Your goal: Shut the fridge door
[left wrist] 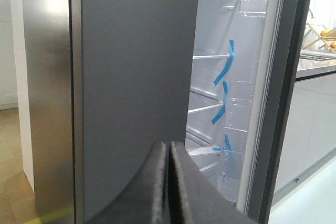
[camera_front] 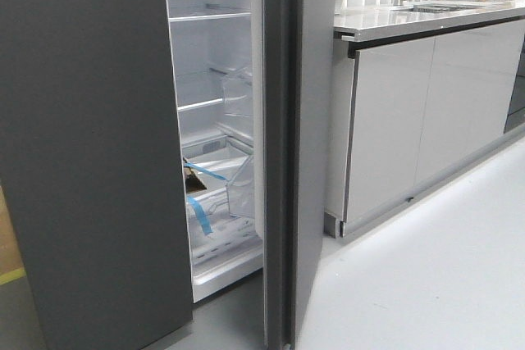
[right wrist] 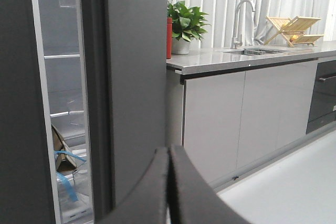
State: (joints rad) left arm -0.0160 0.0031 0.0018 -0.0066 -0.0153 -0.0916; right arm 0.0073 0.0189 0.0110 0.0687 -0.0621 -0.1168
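On the left stood the shut twin door (camera_front: 82,153), flat and dark grey. Inside the fridge, white shelves (camera_front: 209,15) ran across, with strips of blue tape (camera_front: 199,215) low down beside a brown cardboard piece (camera_front: 194,184). To the right sat pale glossy cabinet doors (camera_front: 426,112) under a grey countertop (camera_front: 410,18). On it, far back, were a leafy potted plant (right wrist: 185,22), a red container (right wrist: 169,38) beside it, a curved tap (right wrist: 240,22) and a wooden dish rack (right wrist: 294,29). The floor (camera_front: 435,268) was pale grey.

Matte dark-grey fridge door (camera_front: 310,120) with clear plastic bins (camera_front: 239,104); glossy pale cabinet doors (camera_front: 426,112).
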